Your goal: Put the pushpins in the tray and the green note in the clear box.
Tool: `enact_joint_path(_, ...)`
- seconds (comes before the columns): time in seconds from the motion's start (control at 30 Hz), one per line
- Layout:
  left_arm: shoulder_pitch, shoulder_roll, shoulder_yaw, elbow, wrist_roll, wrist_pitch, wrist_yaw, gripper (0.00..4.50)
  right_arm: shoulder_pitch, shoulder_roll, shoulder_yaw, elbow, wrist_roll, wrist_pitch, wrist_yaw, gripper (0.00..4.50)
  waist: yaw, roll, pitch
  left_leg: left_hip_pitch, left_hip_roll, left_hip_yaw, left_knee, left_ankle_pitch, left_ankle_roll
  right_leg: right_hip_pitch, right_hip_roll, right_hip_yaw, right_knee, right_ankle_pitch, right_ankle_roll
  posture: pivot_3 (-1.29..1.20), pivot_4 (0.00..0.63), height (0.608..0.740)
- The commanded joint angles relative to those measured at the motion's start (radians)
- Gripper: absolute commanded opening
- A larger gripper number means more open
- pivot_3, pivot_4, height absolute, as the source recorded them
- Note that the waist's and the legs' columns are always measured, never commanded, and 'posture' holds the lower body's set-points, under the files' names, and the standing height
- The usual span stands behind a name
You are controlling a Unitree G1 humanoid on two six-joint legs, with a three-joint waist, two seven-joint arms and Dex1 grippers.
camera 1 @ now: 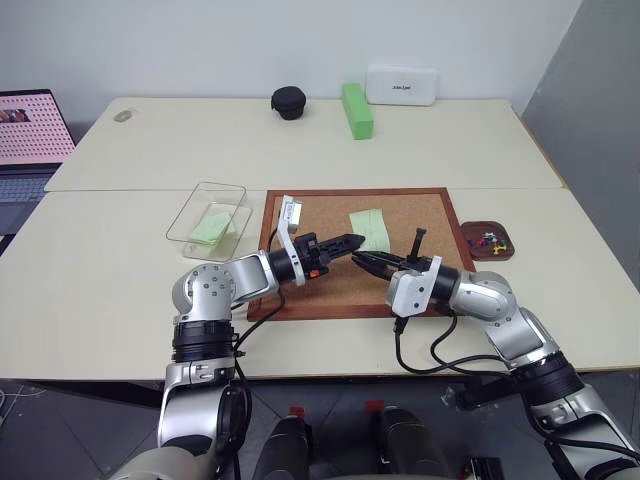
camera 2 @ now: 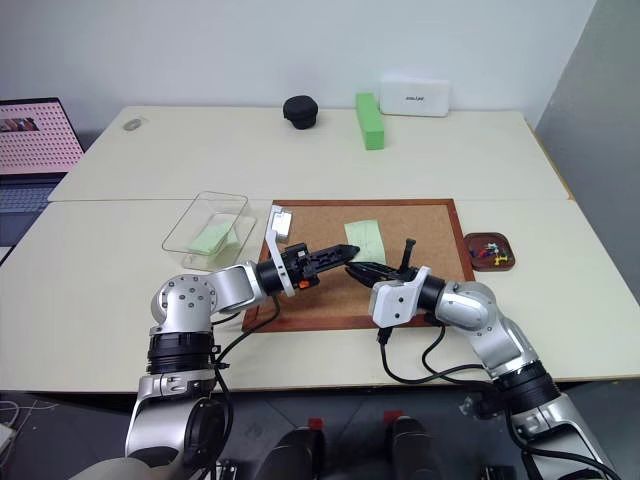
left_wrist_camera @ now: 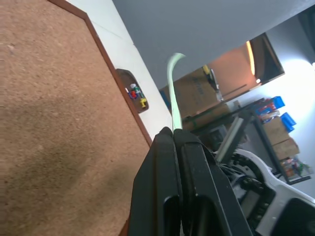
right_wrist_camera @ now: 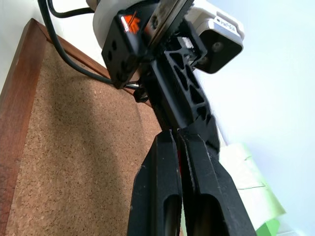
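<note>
The green note (camera 1: 369, 229) lies over the cork board (camera 1: 310, 280), one edge pinched in my left gripper (camera 1: 357, 240), which is shut on it. In the left wrist view the thin pale slip (left_wrist_camera: 173, 91) rises edge-on from between the closed fingers (left_wrist_camera: 165, 162). My right gripper (camera 1: 359, 258) is shut just in front of the left one, tips nearly touching it. A sliver of red shows between its fingers (right_wrist_camera: 165, 167); I cannot tell what it is. The clear box (camera 1: 190, 215) stands left of the board. The tray (camera 1: 503, 250) at the board's right holds coloured pushpins (camera 1: 488, 241).
A pale-green slip (camera 1: 212, 228) lies inside the clear box. At the back of the table stand a bright green block (camera 1: 356, 108), a black round case (camera 1: 289, 102) and a white box (camera 1: 401, 85). A laptop (camera 1: 30, 140) sits at the far left.
</note>
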Motion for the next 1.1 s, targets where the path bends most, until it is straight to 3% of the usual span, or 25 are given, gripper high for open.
enact_joint_path(0.03,0.007,0.028,-0.042,-0.009,0.057,-0.066,-0.021,0.02,-0.003,-0.001,-0.035,-0.091,0.049,0.030,-0.003,0.00,0.000,0.000,0.000,0.000,0.000,0.000,0.000,0.000,0.000,0.000,0.000,0.000,0.000,0.000,0.000,0.00,0.150,0.740)
enact_joint_path(0.3,0.002,0.032,-0.047,0.005,0.080,-0.106,-0.027,0.02,0.023,0.014,-0.046,-0.186,0.100,0.127,-0.006,0.00,0.001,0.000,0.000,0.000,0.000,0.000,0.000,0.000,0.000,0.000,0.000,0.000,0.000,0.000,0.000,0.00,0.150,0.740)
enact_joint_path(0.37,0.007,0.038,-0.065,-0.012,0.091,-0.116,-0.037,0.02,0.030,0.046,-0.103,-0.184,0.146,0.233,-0.055,0.00,0.001,0.000,0.000,0.000,0.000,0.000,0.000,0.000,0.000,0.000,0.000,0.000,0.000,0.000,0.000,0.00,0.150,0.740)
enact_joint_path(0.6,0.045,0.141,-0.288,-0.259,0.258,-0.298,-0.129,0.02,0.008,0.090,-0.308,-0.085,0.184,0.604,-0.231,0.00,0.006,0.000,0.000,0.000,-0.001,0.000,0.000,0.000,0.000,0.000,-0.001,0.000,0.000,0.000,-0.001,0.00,0.150,0.740)
enact_joint_path(0.73,0.056,0.206,-0.449,-0.368,0.417,-0.494,-0.203,0.02,-0.006,0.115,-0.440,-0.049,0.232,0.815,-0.336,0.00,0.006,0.001,0.000,0.000,0.000,0.000,-0.001,0.000,0.000,0.000,-0.001,0.000,0.001,0.000,-0.003,0.00,0.150,0.740)
enact_joint_path(0.93,0.043,0.226,-0.597,-0.305,0.615,-0.758,-0.274,0.02,-0.069,0.135,-0.592,0.000,0.331,1.036,-0.435,0.00,0.002,0.001,0.000,0.000,0.000,0.001,0.000,0.000,0.001,0.000,-0.001,0.001,0.001,-0.001,-0.002,0.00,0.150,0.740)
enact_joint_path(1.1,0.024,0.176,-0.602,-0.231,0.651,-0.817,-0.285,0.02,-0.106,0.110,-0.625,0.019,0.378,1.108,-0.434,0.00,0.000,0.001,0.000,0.000,0.000,0.002,0.000,0.000,0.001,0.000,0.000,0.001,0.001,-0.001,-0.001,0.00,0.150,0.740)
